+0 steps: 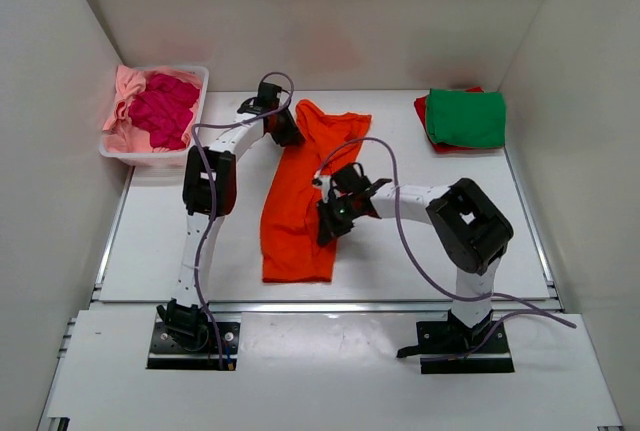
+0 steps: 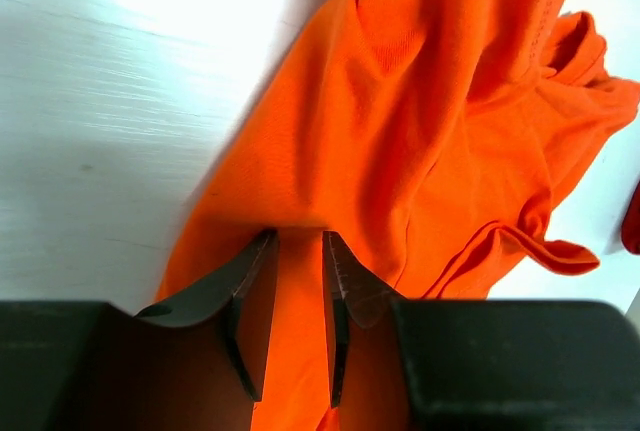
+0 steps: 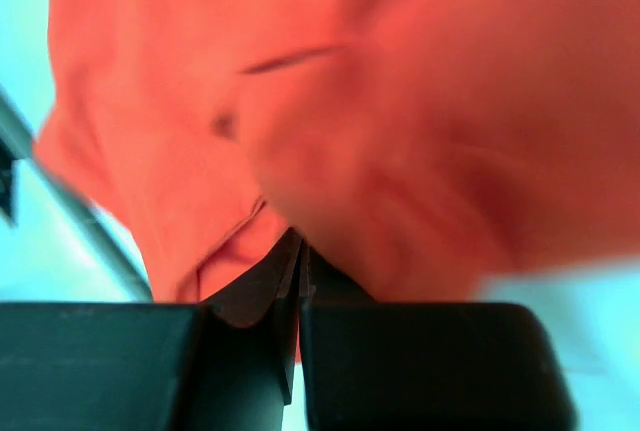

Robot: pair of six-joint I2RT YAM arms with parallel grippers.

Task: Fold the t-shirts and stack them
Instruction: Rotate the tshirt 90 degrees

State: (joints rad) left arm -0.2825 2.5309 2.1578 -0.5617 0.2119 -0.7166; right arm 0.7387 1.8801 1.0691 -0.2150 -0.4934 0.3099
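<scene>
Around the work we see a white basket [image 1: 145, 157] at the far left of the surface [image 1: 160, 241]. It holds a magenta t-shirt [image 1: 165, 109] piled on a light pink t-shirt [image 1: 122, 91], which spills over its left rim. At the far right a folded green t-shirt [image 1: 467, 118] lies on a red t-shirt [image 1: 421, 109], of which only an edge shows. Both piles are well apart from the orange t-shirt [image 1: 298, 226], and nothing lies between them and it.

The orange t-shirt lies in the middle of the surface as a long strip running from far to near. Its far end is bunched and spreads to the right.

The left arm [image 1: 205, 186] reaches to the strip's far left corner. In the left wrist view the left fingers [image 2: 215, 296] are parted over a fold of the orange cloth, which runs up between them, while the rest of the shirt drapes away to the right.

The right arm [image 1: 465, 216] reaches left to the strip's right edge, about midway along it. In the right wrist view the right fingers [image 3: 265, 286] are pressed almost together, with a sliver of orange pinched between them. Blurred orange cloth fills the view above their tips.
</scene>
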